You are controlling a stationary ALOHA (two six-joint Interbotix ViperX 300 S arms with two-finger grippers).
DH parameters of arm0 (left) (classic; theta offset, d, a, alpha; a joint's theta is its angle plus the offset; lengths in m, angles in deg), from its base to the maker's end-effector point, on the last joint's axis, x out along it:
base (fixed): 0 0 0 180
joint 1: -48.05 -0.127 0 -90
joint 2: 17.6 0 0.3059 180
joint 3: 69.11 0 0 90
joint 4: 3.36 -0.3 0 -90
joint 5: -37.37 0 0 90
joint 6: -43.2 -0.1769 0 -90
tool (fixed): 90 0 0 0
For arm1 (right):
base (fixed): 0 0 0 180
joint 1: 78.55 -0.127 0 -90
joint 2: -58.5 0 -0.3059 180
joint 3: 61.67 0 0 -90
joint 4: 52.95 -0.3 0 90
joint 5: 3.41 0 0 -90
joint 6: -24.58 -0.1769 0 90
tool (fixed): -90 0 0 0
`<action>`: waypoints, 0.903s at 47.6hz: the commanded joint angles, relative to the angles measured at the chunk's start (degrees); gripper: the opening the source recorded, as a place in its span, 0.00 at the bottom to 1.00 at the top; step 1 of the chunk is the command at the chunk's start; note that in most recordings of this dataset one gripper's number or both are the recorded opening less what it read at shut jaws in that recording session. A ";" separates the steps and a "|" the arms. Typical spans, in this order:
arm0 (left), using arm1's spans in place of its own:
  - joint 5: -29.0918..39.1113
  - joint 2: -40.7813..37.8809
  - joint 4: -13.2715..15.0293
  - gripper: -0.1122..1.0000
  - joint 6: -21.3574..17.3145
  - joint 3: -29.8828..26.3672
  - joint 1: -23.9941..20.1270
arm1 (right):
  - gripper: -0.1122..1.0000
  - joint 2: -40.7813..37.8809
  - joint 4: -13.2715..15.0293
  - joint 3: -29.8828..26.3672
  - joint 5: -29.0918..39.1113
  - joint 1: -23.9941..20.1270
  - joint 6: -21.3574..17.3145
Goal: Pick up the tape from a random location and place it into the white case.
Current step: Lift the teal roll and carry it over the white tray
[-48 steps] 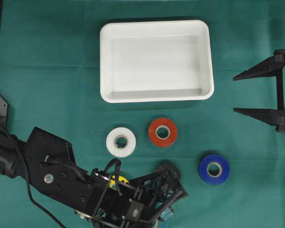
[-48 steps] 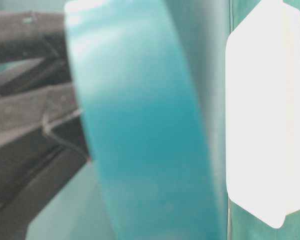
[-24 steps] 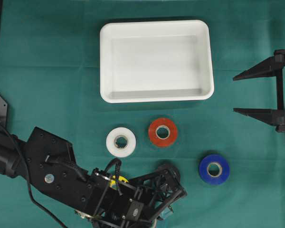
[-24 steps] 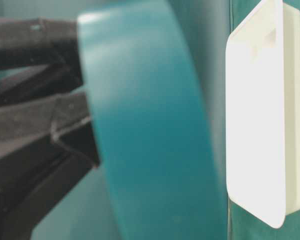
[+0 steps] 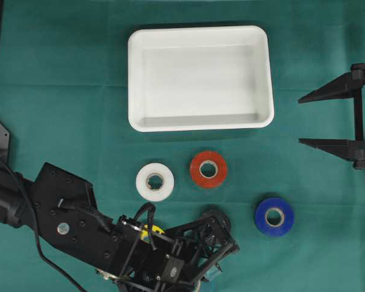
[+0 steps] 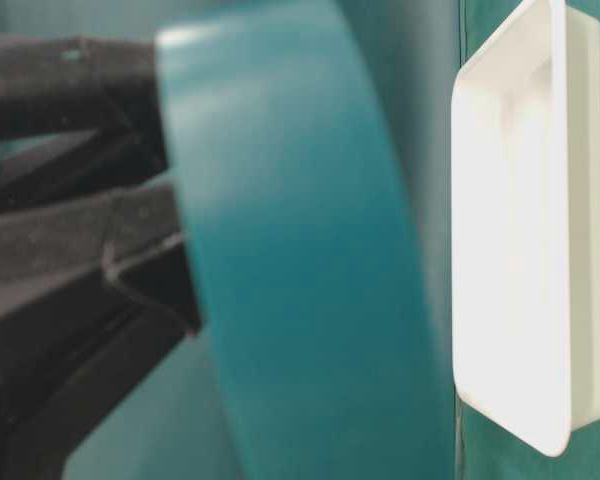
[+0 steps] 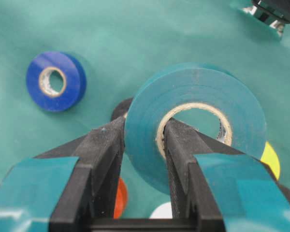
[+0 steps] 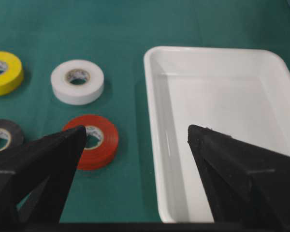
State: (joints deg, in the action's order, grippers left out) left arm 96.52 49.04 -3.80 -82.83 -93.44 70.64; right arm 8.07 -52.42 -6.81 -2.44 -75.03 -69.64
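**Teal roll pinched and lifted, case still empty**

Between the earlier table-level frame and this one, the teal tape roll (image 7: 195,121) sits slightly further right; overhead, nothing else shifts. One finger of the left gripper (image 7: 141,145) sits inside the core and one outside, clamping the wall (a hold that keeps it roughly flat). Roll and gripper sit near the bottom edge, well apart from the white case (image 5: 199,78). Parked at the side, the right gripper (image 5: 319,118) stands wide apart, holding nothing.

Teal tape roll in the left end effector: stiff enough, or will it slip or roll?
The teal tape roll looks rigid: one finger sits inside its core, one outside, with no visible squashing. Probably light. It is held roughly flat, but it could roll if dropped.
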 commanded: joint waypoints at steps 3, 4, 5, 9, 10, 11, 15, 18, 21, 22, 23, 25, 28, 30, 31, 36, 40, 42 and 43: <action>-0.26 2.55 -0.09 0.29 0.00 -1.32 -0.62 | 0.93 -0.18 -0.09 -1.49 -0.26 -0.09 -0.09; -0.26 2.55 -0.09 0.29 0.00 -1.23 -0.79 | 0.93 -0.18 -0.09 -1.49 -0.26 -0.09 -0.09; -0.26 2.55 -0.09 0.29 0.00 -1.23 -0.97 | 0.93 -0.18 -0.09 -1.49 -0.18 -0.09 0.00; -0.26 2.64 -0.09 0.29 0.09 -1.23 -1.93 | 0.93 -0.18 -0.09 -1.67 -0.26 -0.09 0.00; -0.26 2.64 -0.09 0.29 0.09 -1.23 -2.29 | 0.93 -0.18 -0.09 -1.67 -0.18 -0.09 0.00; -0.26 2.64 -0.09 0.29 0.09 -1.14 -2.64 | 0.93 -0.18 -0.09 -1.67 -0.18 -0.09 0.00; -0.26 2.90 -0.09 0.29 0.09 -0.62 -4.22 | 0.93 -0.18 -0.09 -1.67 -0.18 -0.09 0.00; -0.35 3.25 -0.09 0.29 0.09 -0.09 -5.36 | 0.93 -0.18 -0.09 -1.67 -0.18 -0.09 0.00; -0.53 3.60 -0.09 0.29 0.09 0.53 -6.59 | 0.93 -0.26 -0.09 -1.67 -0.18 -0.09 0.00; -0.53 3.78 -0.09 0.29 0.09 0.70 -6.94 | 0.93 -0.26 0.00 -1.67 -0.18 -0.09 0.00; -0.62 3.96 -0.09 0.29 0.09 0.97 -7.56 | 0.93 -0.26 0.00 -1.67 -0.18 -0.09 0.09; -0.62 4.13 -0.09 0.29 0.09 1.14 -8.35 | 0.93 -0.26 0.00 -1.67 -0.18 -0.09 0.09; -0.62 4.31 -0.09 0.29 0.00 1.49 -9.67 | 0.93 -0.18 0.00 -1.67 -0.18 -0.09 0.09; -0.62 4.39 -0.09 0.29 0.00 1.67 -10.46 | 0.93 -0.26 0.18 -1.67 -0.18 -0.09 0.18; -0.62 4.39 -0.09 0.29 0.00 1.67 -10.90 | 0.93 -0.26 0.09 -1.67 -0.09 -0.09 0.18; -0.62 4.57 0.00 0.29 0.00 1.85 -13.54 | 0.93 -0.26 0.18 -1.67 0.26 -0.09 0.26; -0.97 4.48 0.00 0.29 0.00 1.85 -15.56 | 0.93 -0.26 0.26 -1.67 0.53 -0.09 0.26; -1.32 4.48 0.00 0.29 0.00 1.85 -16.52 | 0.93 -0.26 0.26 -1.67 0.70 -0.09 0.18; -1.41 4.48 0.00 0.29 0.00 1.93 -16.96 | 0.93 -0.26 0.26 -1.67 0.79 -0.09 0.26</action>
State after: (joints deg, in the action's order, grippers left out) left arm 95.82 51.07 -3.80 -82.92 -90.80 55.26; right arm 8.07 -52.25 -6.89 -1.74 -75.03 -69.47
